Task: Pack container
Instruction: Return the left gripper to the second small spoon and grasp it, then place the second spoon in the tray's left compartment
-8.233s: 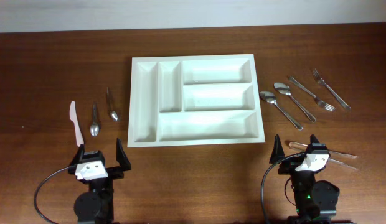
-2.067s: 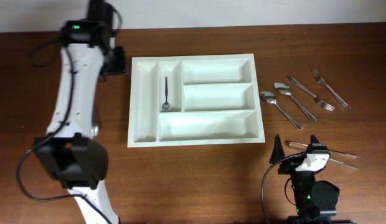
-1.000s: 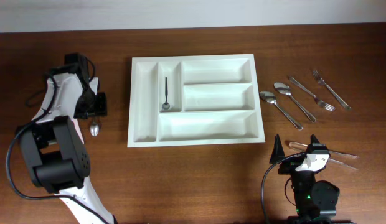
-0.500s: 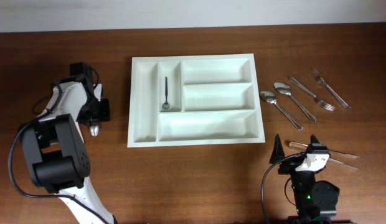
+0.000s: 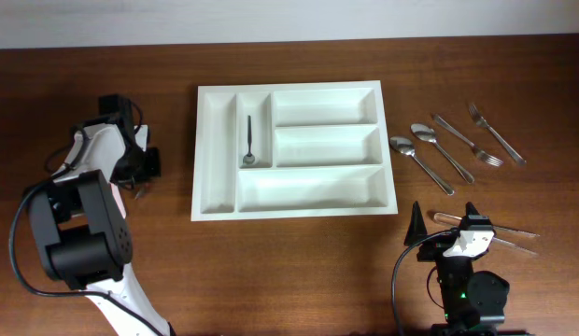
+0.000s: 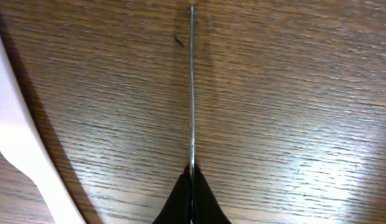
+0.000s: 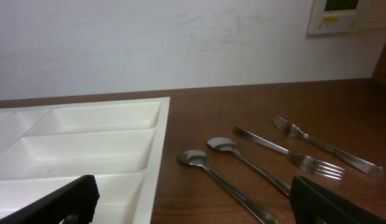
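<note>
The white container (image 5: 198,149) lies mid-table, and one small spoon (image 5: 248,140) rests in its second narrow compartment. To its left, my left gripper (image 5: 140,166) is shut on the thin handle of a metal spoon (image 6: 192,87). That handle runs straight away from the closed fingertips (image 6: 183,193) over the wood. The spoon's bowl shows edge-on in the overhead view. My right gripper (image 5: 444,224) is parked near the front edge, open with nothing between its fingers (image 7: 62,202).
A white plastic knife (image 6: 18,143) lies just left of the held spoon. Right of the container lie two spoons (image 5: 420,165) (image 5: 445,154) and two forks (image 5: 467,140) (image 5: 497,135). More cutlery (image 5: 514,233) lies beside the right gripper.
The left gripper has come down over the spoon beside the container and shut on its handle. The right arm has not moved.
</note>
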`<state>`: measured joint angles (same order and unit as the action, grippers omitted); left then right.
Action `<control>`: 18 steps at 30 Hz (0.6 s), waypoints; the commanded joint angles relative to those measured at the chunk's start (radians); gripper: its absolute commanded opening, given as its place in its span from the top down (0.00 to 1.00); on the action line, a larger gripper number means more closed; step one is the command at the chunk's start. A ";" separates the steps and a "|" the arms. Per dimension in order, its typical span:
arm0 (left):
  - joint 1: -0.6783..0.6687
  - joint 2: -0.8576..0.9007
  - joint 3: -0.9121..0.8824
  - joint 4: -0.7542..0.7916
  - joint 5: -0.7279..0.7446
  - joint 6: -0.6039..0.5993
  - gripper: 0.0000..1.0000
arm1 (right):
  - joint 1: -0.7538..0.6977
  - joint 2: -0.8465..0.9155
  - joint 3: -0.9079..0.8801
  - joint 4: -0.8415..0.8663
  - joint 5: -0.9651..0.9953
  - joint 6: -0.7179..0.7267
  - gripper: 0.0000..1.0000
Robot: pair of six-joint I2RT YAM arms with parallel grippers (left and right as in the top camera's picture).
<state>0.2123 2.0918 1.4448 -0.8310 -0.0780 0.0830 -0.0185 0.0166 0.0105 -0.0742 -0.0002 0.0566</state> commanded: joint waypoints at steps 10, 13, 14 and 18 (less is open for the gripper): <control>-0.002 0.024 0.123 -0.055 0.266 -0.015 0.98 | 0.006 -0.006 -0.005 -0.006 0.006 0.008 0.01; -0.032 0.006 0.219 -0.110 0.339 -0.052 0.98 | 0.006 -0.006 -0.005 -0.005 0.006 0.008 0.01; -0.046 -0.001 0.251 -0.128 0.349 -0.058 0.98 | 0.006 -0.006 -0.005 -0.006 0.006 0.008 0.01; -0.124 -0.039 0.372 -0.192 0.349 -0.076 0.98 | 0.006 -0.006 -0.005 -0.005 0.006 0.008 0.01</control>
<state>0.1471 2.1113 1.7386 -0.9974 0.1989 0.0349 -0.0185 0.0166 0.0105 -0.0742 0.0002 0.0566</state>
